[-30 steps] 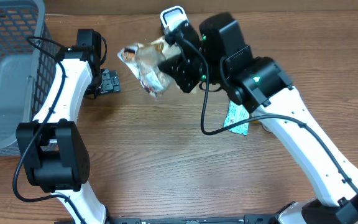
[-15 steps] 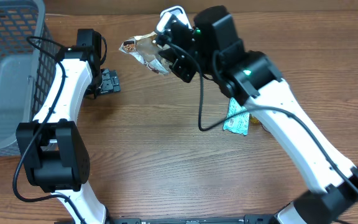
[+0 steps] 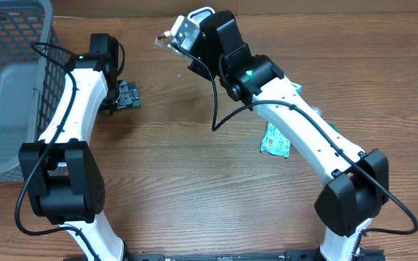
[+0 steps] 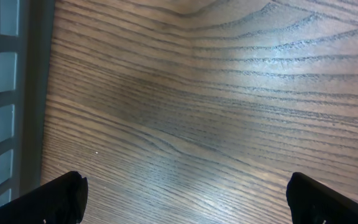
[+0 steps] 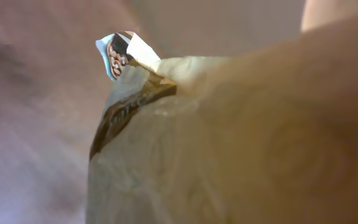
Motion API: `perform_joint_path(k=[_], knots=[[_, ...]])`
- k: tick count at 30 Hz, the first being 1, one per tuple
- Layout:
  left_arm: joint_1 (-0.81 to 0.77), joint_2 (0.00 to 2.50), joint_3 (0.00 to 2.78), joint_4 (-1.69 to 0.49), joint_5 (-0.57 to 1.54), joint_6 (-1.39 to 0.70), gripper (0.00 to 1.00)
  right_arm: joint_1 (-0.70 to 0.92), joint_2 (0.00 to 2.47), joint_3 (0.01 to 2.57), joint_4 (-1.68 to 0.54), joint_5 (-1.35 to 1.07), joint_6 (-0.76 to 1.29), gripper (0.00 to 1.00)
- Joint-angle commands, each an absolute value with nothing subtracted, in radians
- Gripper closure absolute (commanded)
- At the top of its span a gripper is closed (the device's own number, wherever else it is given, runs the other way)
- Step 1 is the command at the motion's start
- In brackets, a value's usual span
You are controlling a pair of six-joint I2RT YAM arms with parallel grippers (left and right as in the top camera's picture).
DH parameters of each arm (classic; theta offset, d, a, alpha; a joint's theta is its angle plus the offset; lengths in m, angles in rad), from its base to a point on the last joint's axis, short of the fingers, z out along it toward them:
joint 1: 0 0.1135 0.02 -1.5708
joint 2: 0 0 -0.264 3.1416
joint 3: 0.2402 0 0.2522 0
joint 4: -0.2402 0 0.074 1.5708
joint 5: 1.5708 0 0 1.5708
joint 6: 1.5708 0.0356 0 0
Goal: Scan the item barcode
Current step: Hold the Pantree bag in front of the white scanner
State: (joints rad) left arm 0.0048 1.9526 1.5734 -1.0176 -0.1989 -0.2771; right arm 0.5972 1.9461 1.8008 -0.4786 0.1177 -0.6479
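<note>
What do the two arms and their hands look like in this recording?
The left arm and right arm have white links, bulky black joints and loose black cables. A green light glows on the right arm. The left hand and right hand are black.

Open tabletop (image 3: 194,188) between basket (image 3: 13,36) and teal packet (image 3: 275,140).

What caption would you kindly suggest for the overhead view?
Right arm holds a snack bag; left arm sits beside the basket, jaws open.
</note>
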Motion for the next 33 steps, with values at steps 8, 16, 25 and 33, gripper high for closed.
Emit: perform_joint_path(k=[8,16,25,33], knots=[[0.006,1.949,1.591,-1.016,-0.210,-0.265,0.00,0.603,2.042,1.824,-0.245,0.246,-0.783,0.96],[0.006,1.949,1.591,-1.016,-0.210,-0.265,0.01,0.600,2.138,1.824,-0.064,0.341,-0.899,0.96],[0.006,1.949,1.591,-1.016,-0.210,-0.265,0.01,0.577,2.244,1.824,0.161,0.370,-1.005,0.96],[0.006,1.949,1.591,-1.016,-0.210,-0.265,0.00,0.539,2.313,1.824,0.308,0.358,-1.029,0.96]])
